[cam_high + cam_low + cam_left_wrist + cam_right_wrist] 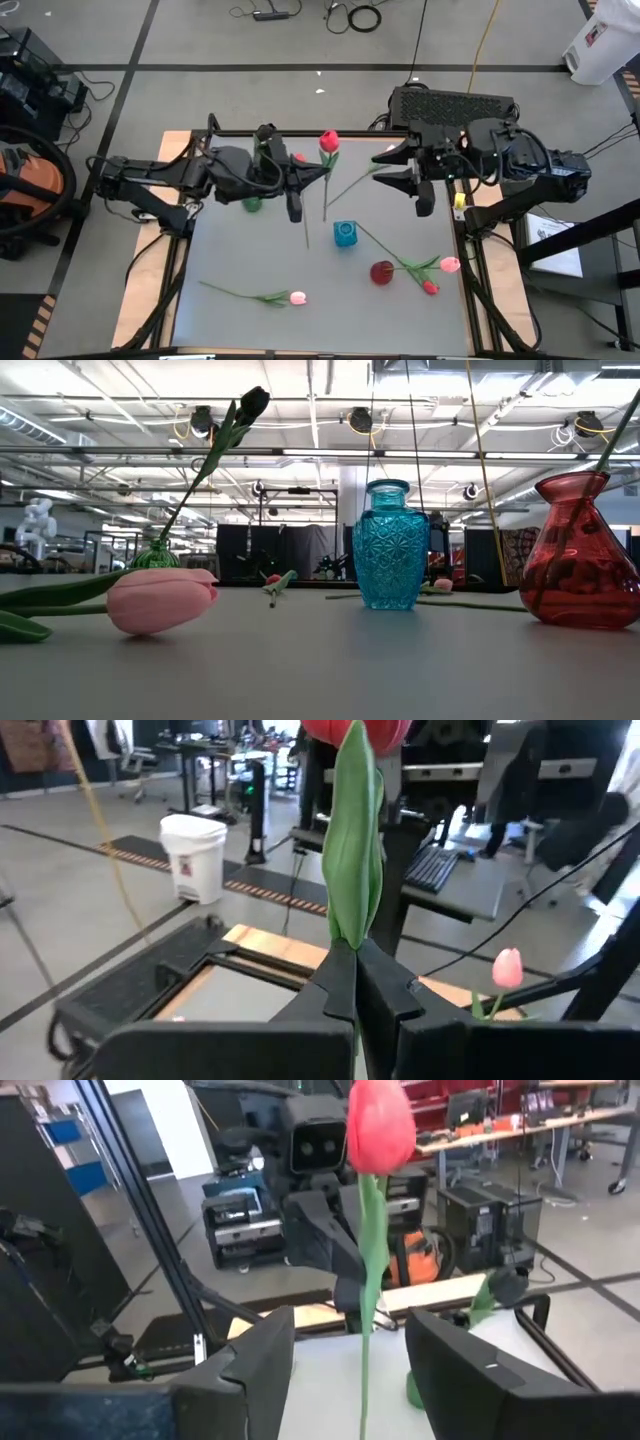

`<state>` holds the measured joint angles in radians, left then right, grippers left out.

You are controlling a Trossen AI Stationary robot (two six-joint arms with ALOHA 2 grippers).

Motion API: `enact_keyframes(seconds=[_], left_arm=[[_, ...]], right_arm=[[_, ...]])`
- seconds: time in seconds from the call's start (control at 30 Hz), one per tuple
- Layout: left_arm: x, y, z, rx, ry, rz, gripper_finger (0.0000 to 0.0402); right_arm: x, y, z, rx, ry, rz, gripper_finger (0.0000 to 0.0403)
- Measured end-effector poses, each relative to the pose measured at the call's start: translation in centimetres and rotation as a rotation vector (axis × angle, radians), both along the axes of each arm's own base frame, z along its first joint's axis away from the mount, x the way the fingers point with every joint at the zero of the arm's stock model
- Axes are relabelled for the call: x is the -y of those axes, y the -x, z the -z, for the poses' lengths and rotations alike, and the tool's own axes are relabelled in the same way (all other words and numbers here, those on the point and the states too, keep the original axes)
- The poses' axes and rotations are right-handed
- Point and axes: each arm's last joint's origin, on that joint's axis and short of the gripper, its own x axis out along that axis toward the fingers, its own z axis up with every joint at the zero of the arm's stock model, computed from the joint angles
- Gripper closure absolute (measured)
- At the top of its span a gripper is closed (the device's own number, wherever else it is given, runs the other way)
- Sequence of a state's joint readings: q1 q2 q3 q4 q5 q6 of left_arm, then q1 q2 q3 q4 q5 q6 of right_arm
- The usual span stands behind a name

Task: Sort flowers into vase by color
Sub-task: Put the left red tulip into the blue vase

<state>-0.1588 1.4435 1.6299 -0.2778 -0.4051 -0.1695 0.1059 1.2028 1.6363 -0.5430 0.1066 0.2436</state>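
A red tulip point(328, 140) stands upright over the far middle of the table, with my left gripper point(350, 975) shut on it. My right gripper point(365, 1365) faces it from the table's right, open. Its fingers point toward the tulip's lower stem point(362, 1400) without touching it. On the table stand a green vase point(252, 203) holding a dark tulip point(250, 405), a blue vase point(345, 234), and a red vase point(382, 272) with a stem in it. Neither gripper shows in the low view. My left gripper pinches the red tulip's stem at the base of its long leaf point(345, 945) between its two fingers. The fingers lie level, coming from the table's left, across the stem. The tulip is lifted clear and upright, head above the fingers and lower stem hanging below.
A pink tulip point(297, 297) lies near the front edge. Another pink tulip point(450, 264) stands in the red vase and a red one point(430, 288) lies right of the vase. A dark box point(450, 103) sits behind the table's far edge.
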Motion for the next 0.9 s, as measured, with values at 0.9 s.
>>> enact_keyframes(seconds=[0.9], left_arm=[[0.2, -2.9, 0.8, 0.082, -0.005, 0.150, 0.0402]], right_arm=[[-0.1, -4.7, 1.0, 0.052, 0.015, 0.011, 0.0253]])
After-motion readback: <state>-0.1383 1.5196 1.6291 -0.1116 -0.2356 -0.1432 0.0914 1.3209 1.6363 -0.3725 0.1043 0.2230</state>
